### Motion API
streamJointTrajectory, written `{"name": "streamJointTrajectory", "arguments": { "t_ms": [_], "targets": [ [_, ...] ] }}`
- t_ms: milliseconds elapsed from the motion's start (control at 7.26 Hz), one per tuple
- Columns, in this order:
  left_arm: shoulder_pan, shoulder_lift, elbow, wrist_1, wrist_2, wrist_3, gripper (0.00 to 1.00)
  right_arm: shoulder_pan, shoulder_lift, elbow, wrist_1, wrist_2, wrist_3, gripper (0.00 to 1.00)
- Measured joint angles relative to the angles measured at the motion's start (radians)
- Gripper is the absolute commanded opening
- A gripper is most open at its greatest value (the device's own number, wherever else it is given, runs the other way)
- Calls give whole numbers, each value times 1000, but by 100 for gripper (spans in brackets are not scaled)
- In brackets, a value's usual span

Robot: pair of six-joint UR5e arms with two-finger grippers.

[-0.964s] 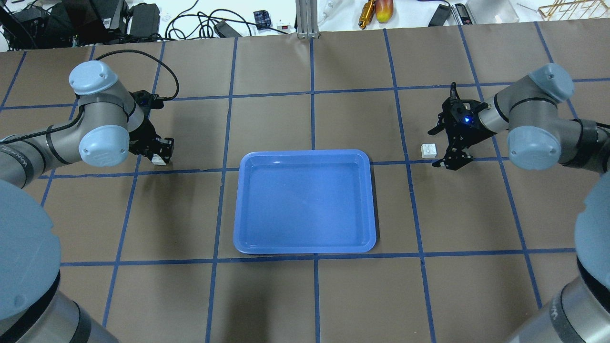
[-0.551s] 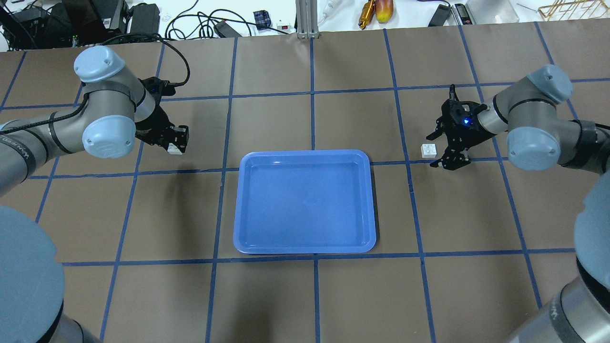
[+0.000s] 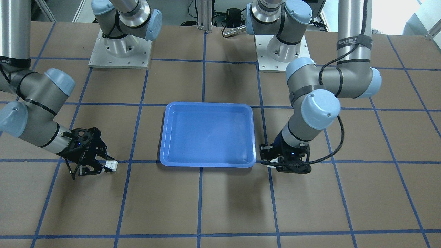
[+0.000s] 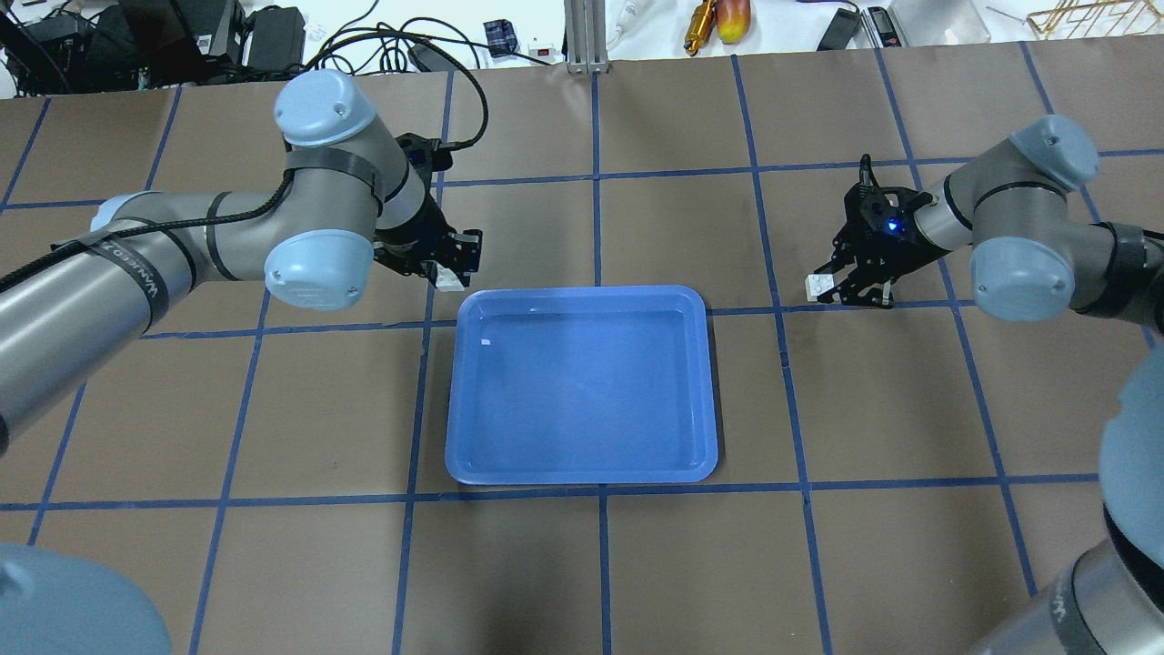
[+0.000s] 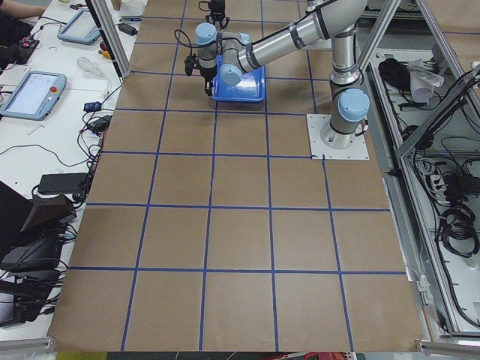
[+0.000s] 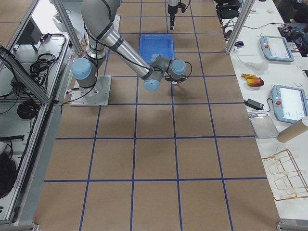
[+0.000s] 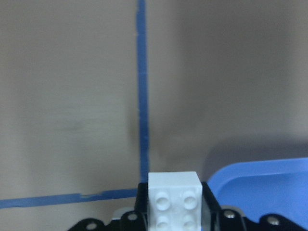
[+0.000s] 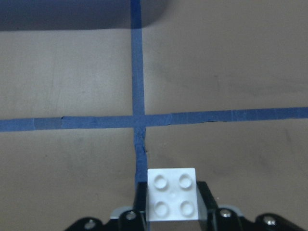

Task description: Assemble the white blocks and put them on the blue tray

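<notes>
The large shallow blue plastic tray (image 4: 582, 477) lies empty. Just past its far left corner, the left claw (image 4: 452, 264) pinches a small white square studded plastic block (image 7: 174, 199). Level with it, well right, the right claw (image 4: 850, 282) grips the other small white studded block (image 8: 172, 193). Pickup looks done; next, line up studs and press together.

The bench (image 4: 582, 564) has a brown surface divided into squares by blue tape lines (image 4: 597, 227). Beyond its far edge, in the overhead view:
- aluminium post (image 4: 582, 36) at 12 o'clock;
- black power brick (image 4: 275, 36) at 11 o'clock;
- gold wire rack (image 4: 1082, 14) at 2 o'clock.
</notes>
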Motion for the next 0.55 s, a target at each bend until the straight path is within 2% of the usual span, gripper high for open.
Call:
{"name": "streamJointTrajectory", "arguments": {
  "t_ms": [551],
  "targets": [
    [-193,-15,-43,37,-7,-288,31,40,-169,-12,183,13,87,0]
  ]
}}
